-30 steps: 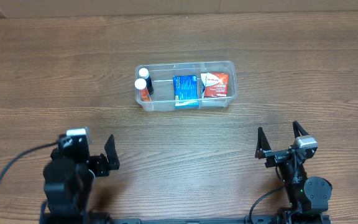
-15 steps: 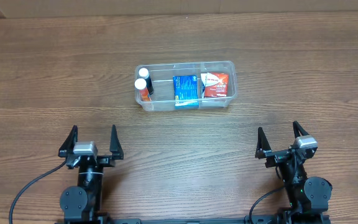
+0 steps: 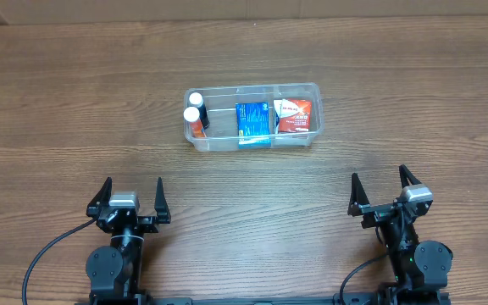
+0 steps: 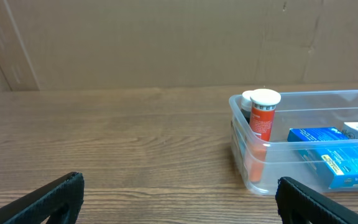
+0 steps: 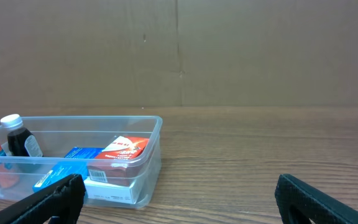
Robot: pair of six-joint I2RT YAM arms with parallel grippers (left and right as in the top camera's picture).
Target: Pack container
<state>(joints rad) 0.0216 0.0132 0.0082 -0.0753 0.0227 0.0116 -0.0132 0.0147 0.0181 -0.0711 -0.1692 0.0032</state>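
Note:
The clear plastic container point(image 3: 312, 91) sits at the table's upper middle. It holds two white-capped bottles point(image 3: 195, 116) at its left end, a blue box point(image 3: 252, 121) in the middle and a red and white box point(image 3: 293, 114) at the right. It also shows in the left wrist view point(image 4: 241, 134) and the right wrist view point(image 5: 155, 127). My left gripper point(image 3: 130, 197) is open and empty at the near left. My right gripper point(image 3: 382, 191) is open and empty at the near right. Both are well short of the container.
A brown cardboard wall point(image 4: 166, 43) stands behind the far edge of the wooden table point(image 3: 74, 102). Black cables trail from both arms at the front edge.
My left arm has turned from a downward tilt to face straight forward and shifted slightly right. The right arm and the container's contents have not moved.

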